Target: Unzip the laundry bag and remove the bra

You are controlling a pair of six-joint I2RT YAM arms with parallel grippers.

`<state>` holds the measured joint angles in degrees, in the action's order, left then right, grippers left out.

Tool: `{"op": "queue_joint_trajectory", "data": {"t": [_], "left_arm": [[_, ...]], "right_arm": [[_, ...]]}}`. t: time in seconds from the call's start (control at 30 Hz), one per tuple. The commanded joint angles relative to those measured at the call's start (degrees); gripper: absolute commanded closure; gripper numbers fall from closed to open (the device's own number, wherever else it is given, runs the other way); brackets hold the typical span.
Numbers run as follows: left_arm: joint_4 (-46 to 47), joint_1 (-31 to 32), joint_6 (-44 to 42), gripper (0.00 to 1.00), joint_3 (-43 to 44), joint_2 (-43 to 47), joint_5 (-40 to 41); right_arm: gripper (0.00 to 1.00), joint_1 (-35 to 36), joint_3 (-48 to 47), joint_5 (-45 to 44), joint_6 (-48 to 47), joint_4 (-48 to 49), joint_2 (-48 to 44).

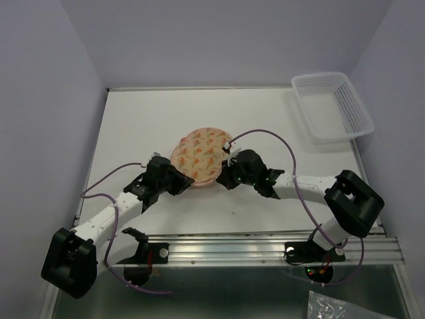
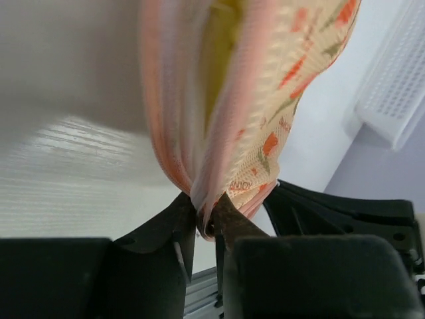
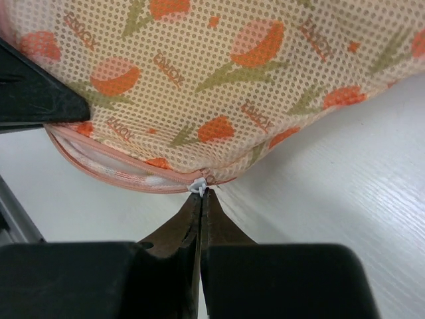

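The laundry bag [image 1: 202,154], cream mesh with orange tulip marks and pink zip edging, lies mid-table between both arms. My left gripper [image 1: 178,179] is at its near-left end. In the left wrist view its fingertips [image 2: 204,216] pinch the pink edging of the bag [image 2: 265,133]. A strip of yellow fabric, the bra [image 2: 220,46], shows inside between the pink edges. My right gripper [image 1: 232,169] is at the bag's near-right side. In the right wrist view it [image 3: 201,197] is shut on the small white zip pull [image 3: 198,185] at the pink zip of the bag [image 3: 219,80].
A white plastic lattice basket [image 1: 332,106] stands at the far right corner of the table, also seen as the basket [image 2: 398,86] in the left wrist view. The aluminium rail [image 1: 265,249] runs along the near edge. Purple cables loop beside both arms.
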<state>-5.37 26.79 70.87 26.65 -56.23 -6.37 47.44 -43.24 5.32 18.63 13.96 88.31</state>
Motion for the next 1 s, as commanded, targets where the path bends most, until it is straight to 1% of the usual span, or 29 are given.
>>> {"op": "queue_joint_trajectory", "data": {"t": [0.0, 0.03, 0.1, 0.13, 0.17, 0.2, 0.23, 0.27, 0.3, 0.37, 0.4, 0.43, 0.47, 0.5, 0.57, 0.6, 0.63, 0.67, 0.7, 0.77, 0.8, 0.83, 0.87, 0.97], "left_arm": [[-6.39, -1.03, -10.48, 0.6, 3.57, -2.48, -0.66], [-7.28, -1.12, -10.84, 0.54, 4.1, -2.66, 0.04], [-8.25, -1.12, -11.81, 0.46, 4.89, -2.31, 0.83], [-8.87, -1.03, -11.81, 0.41, 5.68, -2.05, 0.92], [-8.96, -1.03, -12.24, 0.38, 6.21, -1.52, 0.75], [-9.74, -1.12, -13.12, 0.36, 7.61, -1.34, 0.57], [-10.53, -1.12, -13.3, 0.32, 8.41, -0.99, 1.27], [-11.24, -1.12, -13.65, 0.12, 9.28, -0.9, 1.53], [-12.64, -1.03, -14.7, 0.01, 11.03, -0.99, 2.06], [-14.66, -1.03, -14.71, 0.01, 12.8, -0.99, 3.64], [-16.24, -1.21, -14.45, 0.01, 14.11, -0.99, 5.3], [-16.95, -1.56, -14.27, 0.01, 14.65, -1.42, 5.75], [-17.65, -2.0, -14.1, 0.01, 15.18, -1.52, 7.5], [-18.27, -2.61, -14.01, 0.01, 15.44, -1.78, 7.51], [-18.45, -5.94, -14.44, 0.01, 15.27, -2.13, 6.64], [-18.1, -7.43, -14.88, 0.01, 14.57, -2.13, 4.37], [-17.67, -9.02, -15.49, 0.01, 13.96, -2.22, 3.31], [-16.7, -13.03, -17.5, 0.01, 13.08, -1.79, -0.45], [-14.95, -15.25, -18.48, 0.01, 10.98, -1.52, -2.66], [-14.15, -19.3, -19.89, 0.01, 9.3, -1.25, -5.57], [-14.67, -22.01, -21.03, 0.01, 8.77, -1.25, -6.02], [-15.2, -23.0, -21.39, 0.01, 8.33, -1.34, -5.59], [-15.72, -24.4, -22.26, 0.01, 8.15, -1.52, -5.06], [-16.17, -26.25, -23.23, 0.01, 7.54, -1.52, -5.32]], "right_arm": [[0.99, -4.81, -0.44, -6.74, -8.7, -6.84, 0.64], [0.99, -4.81, 0.69, -6.21, -9.22, -6.84, 0.28], [0.94, -4.81, 1.84, -7.43, -8.44, -7.1, -0.94], [0.9, -4.81, 2.28, -8.04, -8.79, -7.88, -1.47], [0.86, -4.81, 3.24, -8.66, -8.96, -8.15, -2.0], [0.7, -4.81, 3.51, -9.97, -8.62, -8.76, -3.31], [0.7, -4.81, 4.04, -9.46, -8.7, -8.77, -4.19], [0.7, -4.81, 4.04, -8.23, -8.7, -8.86, -5.07], [0.59, -4.81, 3.52, -6.83, -9.05, -10.08, -6.47], [0.38, -4.81, 1.77, -5.85, -9.58, -12.45, -7.36], [0.1, -4.81, -0.59, -5.85, -10.54, -16.03, -8.24], [0.0, -4.81, -1.66, -5.85, -11.5, -17.11, -8.77], [0.0, -4.81, -2.54, -5.85, -11.95, -17.99, -9.21], [0.0, -4.81, -4.2, -5.85, -12.48, -18.78, -9.73], [0.0, -4.2, -6.23, -3.66, -15.36, -20.89, -10.88], [0.0, -3.5, -7.11, -3.74, -16.69, -21.33, -10.97], [0.0, -1.32, -8.86, -4.7, -17.92, -21.69, -10.88], [0.0, -0.34, -9.66, -4.97, -20.98, -21.69, -10.19], [0.0, 0.71, -10.54, -5.14, -25.18, -21.95, -9.48], [0.0, 4.66, -13.61, -5.15, -29.68, -22.57, -7.9], [0.0, 5.98, -14.58, -5.15, -33.71, -22.74, -5.98], [0.0, 7.56, -15.72, -7.41, -35.49, -22.83, -4.83], [0.0, 10.28, -17.91, -7.87, -38.47, -22.83, -3.6], [0.0, 12.15, -21.78, -10.33, -40.25, -23.01, 2.81]]}}
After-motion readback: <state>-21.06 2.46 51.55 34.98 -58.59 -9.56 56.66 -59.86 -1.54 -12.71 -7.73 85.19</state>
